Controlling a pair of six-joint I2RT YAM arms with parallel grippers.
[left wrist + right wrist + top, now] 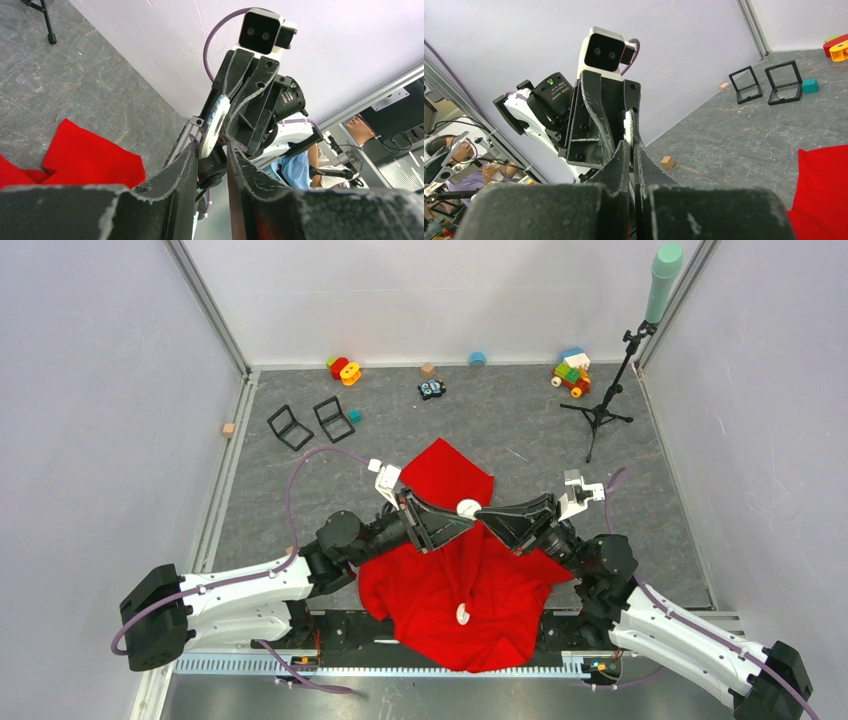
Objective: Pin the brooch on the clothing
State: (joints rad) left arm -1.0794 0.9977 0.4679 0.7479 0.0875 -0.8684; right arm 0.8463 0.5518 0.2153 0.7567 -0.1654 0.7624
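Top view: both arms meet tip to tip above the red T-shirt. It lies rumpled on the table between the bases, near hem over the front rail. The brooch, a white round disc, hangs in the air between the left gripper and the right gripper, over the shirt's far half and clear of the fabric. A small white piece sits on the shirt nearer me; can't tell what it is.

Left wrist view: this gives what the top can't, the disc edge-on. Its lower rim dips into the gap between my left fingers. The jaws are part-open and space shows beside the rim, so I read no grip there yet.

Right wrist view: the right jaws are pressed together with a thin white sliver at their mouth. I take that as the right holding the brooch by an edge or its back; the contact itself is hidden. Only this view shows how tight that pinch is, and only the top shows the height over the shirt.

The step looks like a handover. To do it well:
- Square the left pads on the rim.
- Get a firm hold before the right lets go.
- Keep the disc over the shirt in case it drops.
- Come down on a flat patch, not a fold.
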